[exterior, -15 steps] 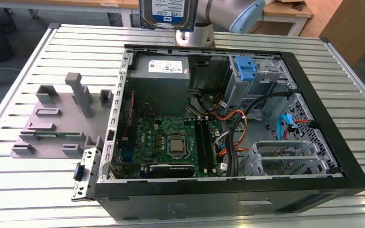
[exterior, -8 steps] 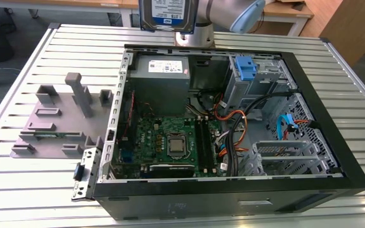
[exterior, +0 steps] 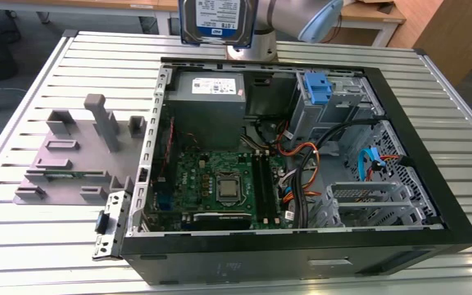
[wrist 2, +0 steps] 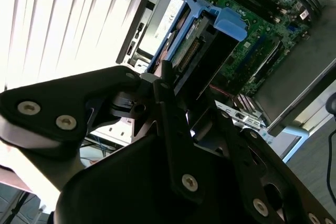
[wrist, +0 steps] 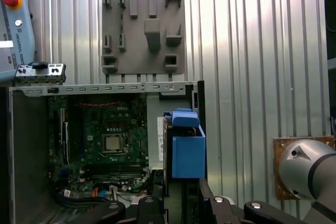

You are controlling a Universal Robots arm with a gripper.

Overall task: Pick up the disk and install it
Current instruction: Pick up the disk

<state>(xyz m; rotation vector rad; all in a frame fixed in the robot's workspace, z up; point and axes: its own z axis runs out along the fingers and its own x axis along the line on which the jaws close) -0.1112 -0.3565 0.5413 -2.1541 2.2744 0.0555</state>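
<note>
The disk (exterior: pixel 212 21), a flat metal drive with a white-and-blue label, hangs upright in the air above the far edge of the open computer case (exterior: pixel 432 184), just in front of the arm (exterior: pixel 297 15). In both wrist views its blue plastic bracket (wrist 2: pixel 231 23) (wrist: pixel 187 149) sticks out beyond the gripper. My gripper (wrist 2: pixel 186 95) (wrist: pixel 181 200) is shut on the disk, one black finger (wrist 2: pixel 169 106) pressed along its side. Under the disk lie the power-supply box (exterior: pixel 207 92) and the motherboard (exterior: pixel 219 184).
A tall blue latch piece (exterior: pixel 318 89) stands in the case's far right bay, and a metal drive cage (exterior: pixel 367 200) sits near right among cables. A grey fixture plate (exterior: pixel 72 153) (wrist: pixel 143 30) lies on the slatted table at the exterior view's left. A pendant (wrist: pixel 16 24) rests nearby.
</note>
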